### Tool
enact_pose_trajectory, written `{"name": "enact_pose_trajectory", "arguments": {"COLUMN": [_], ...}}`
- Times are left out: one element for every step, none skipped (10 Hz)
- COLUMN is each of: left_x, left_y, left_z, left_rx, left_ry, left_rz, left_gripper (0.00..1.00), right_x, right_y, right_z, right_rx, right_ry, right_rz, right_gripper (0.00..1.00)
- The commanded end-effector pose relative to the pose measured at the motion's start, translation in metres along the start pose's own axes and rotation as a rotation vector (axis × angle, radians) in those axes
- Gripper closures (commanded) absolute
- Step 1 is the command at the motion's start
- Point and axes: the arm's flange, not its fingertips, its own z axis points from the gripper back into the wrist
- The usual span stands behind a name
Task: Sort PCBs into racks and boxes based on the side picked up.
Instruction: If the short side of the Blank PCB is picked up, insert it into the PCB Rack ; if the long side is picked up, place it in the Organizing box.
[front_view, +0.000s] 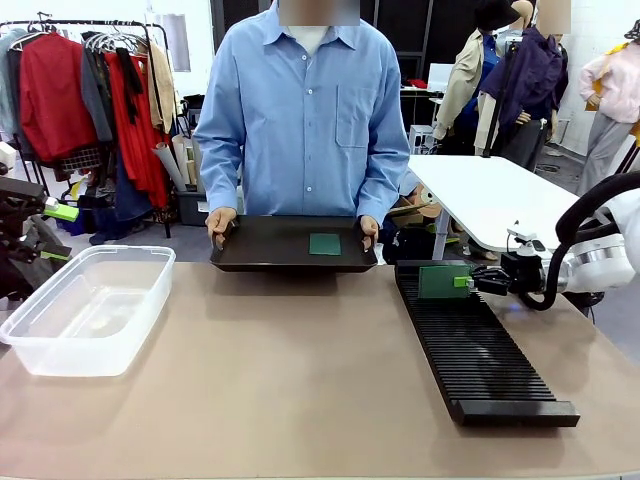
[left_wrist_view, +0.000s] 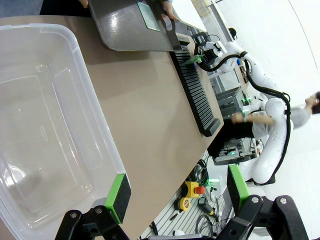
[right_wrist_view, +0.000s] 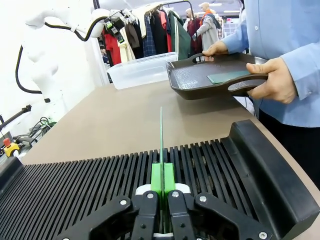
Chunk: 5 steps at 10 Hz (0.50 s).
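My right gripper (front_view: 468, 282) is shut on a small green PCB (front_view: 443, 282), held upright on its edge over the far end of the black slotted rack (front_view: 470, 345). In the right wrist view this PCB (right_wrist_view: 161, 135) rises edge-on from the shut fingertips (right_wrist_view: 162, 180), in line with the rack's slots (right_wrist_view: 75, 185). Whether it sits in a slot I cannot tell. Another PCB (front_view: 324, 243) lies flat on a black tray (front_view: 250, 262) that a person holds by both handles. My left gripper (left_wrist_view: 177, 192) hangs open and empty beside the clear box's (left_wrist_view: 50, 125) rim.
The clear box (front_view: 90, 305) stands empty at the table's left. The person stands at the far edge with the tray between box and rack. Bare tabletop (front_view: 300, 380) lies between box and rack. A clothes rail and a white table stand behind.
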Motion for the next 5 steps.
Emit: {"name": "enact_pose_trajectory", "arguments": {"left_x": [0.001,0.001,0.001,0.001,0.001], "left_y": [-0.003,-0.003,-0.003,-0.003,-0.003], "left_z": [0.001,0.001,0.001,0.001,0.001], "left_rx": [0.004,0.004,0.004,0.004,0.004], "left_ry": [-0.002,-0.002,-0.002,-0.002,-0.002], "left_rz": [0.01,0.01,0.01,0.01,0.01], "left_gripper": [0.0,0.0,0.0,0.0,0.0], "right_x": [-0.007,-0.007,-0.007,-0.008,-0.01], "right_y": [-0.015,-0.012,-0.009,-0.006,-0.004], "right_z": [-0.003,-0.004,-0.003,-0.003,-0.003], "right_rx": [0.017,0.002,-0.027,-0.048,-0.066], "right_ry": [0.034,0.041,0.042,0.036,0.037], "right_rz": [-0.057,-0.075,-0.085,-0.084,-0.074], "right_gripper": [1.0,1.0,1.0,1.0,1.0]}}
